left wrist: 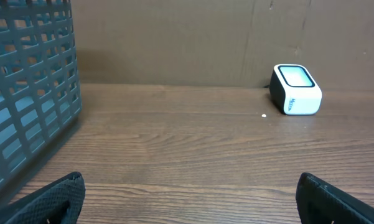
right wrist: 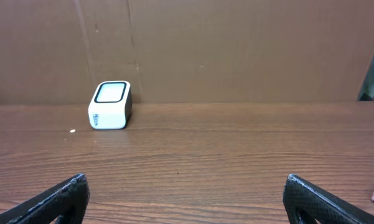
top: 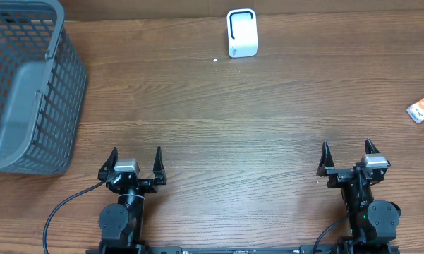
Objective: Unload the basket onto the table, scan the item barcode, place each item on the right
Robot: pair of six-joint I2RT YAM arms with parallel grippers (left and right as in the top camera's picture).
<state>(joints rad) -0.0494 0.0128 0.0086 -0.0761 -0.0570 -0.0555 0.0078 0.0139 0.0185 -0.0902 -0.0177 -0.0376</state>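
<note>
The grey basket [top: 28, 85] stands ahead and left of the left claw [top: 136, 152], well apart. The white scanner [top: 241, 33] sits far ahead, between the two claws. The small orange packet [top: 422, 109] lies ahead and right of the right claw [top: 346, 144], which looks best placed to fetch it. It should pinch the flat packet by its edges and leave the barcode free to face the scanner. Both claws are spread wide, holding and touching nothing.

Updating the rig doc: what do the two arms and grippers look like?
Left arm and right arm are black with round joint housings. Left gripper and right gripper each have two pointed, matte black fingers flanking a small silver-grey block. A black cable loops from the left base.
</note>
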